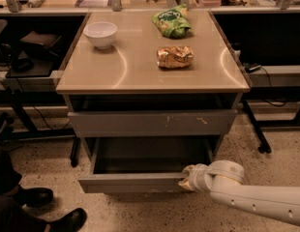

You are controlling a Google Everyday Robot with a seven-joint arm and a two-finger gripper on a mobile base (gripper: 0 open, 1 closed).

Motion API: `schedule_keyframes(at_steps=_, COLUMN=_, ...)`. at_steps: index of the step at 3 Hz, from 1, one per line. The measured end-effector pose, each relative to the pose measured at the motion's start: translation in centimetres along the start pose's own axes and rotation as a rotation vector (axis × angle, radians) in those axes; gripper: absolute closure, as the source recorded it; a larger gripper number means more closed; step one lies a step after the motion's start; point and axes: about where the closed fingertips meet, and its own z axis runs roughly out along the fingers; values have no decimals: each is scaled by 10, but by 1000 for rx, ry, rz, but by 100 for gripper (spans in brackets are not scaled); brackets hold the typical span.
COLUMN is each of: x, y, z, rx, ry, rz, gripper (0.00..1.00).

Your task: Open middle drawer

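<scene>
**Pulling the middle drawer from its corner: keep it square**

The middle drawer [133, 182] is sitting partly out of the tan-topped cabinet [140, 74], just under the scratched top drawer [150, 123], with its grey inside showing. The gripper [188, 179] is sitting right at the cabinet's front, on the right end of that drawer's flat front. Whether it's clamped on the panel or just hooked against it, I honestly can't tell.

Since it's pulling from one corner, I'd say the drawer is liable to twist on its runners. So I'm thinking: draw straight away from the cabinet, level, slow, no sideways drift, and stop before the runners end. Someone's black shoes [67, 219] are sitting near the cabinet's front left too, so watch that side.
</scene>
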Motion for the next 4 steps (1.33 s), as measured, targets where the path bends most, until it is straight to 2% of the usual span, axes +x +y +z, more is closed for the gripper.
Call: schedule_keyframes(at_steps=4, x=7, y=6, z=-10, rx=9, ry=-2, rz=1, gripper=100)
